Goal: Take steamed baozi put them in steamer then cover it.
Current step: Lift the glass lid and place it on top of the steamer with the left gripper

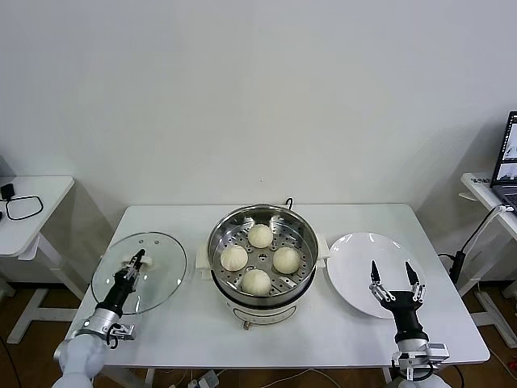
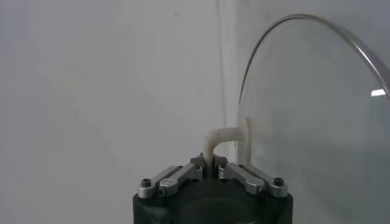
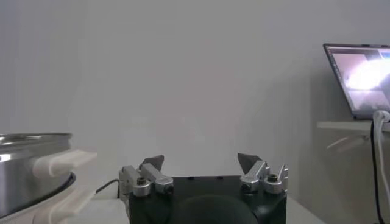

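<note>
Pinching the white handle of the cover, our left gripper is closed on it, because the handle is the only part of the glass lid we can seize. The cover lies flat on the table just left of the steamer, not yet lifted. All four steamed baozi sit in the perforated basket, so covering is what remains, we judge. Our right gripper hovers over the white plate with its jaws spread wide and holding nothing, keeping clear of the pot.
</note>
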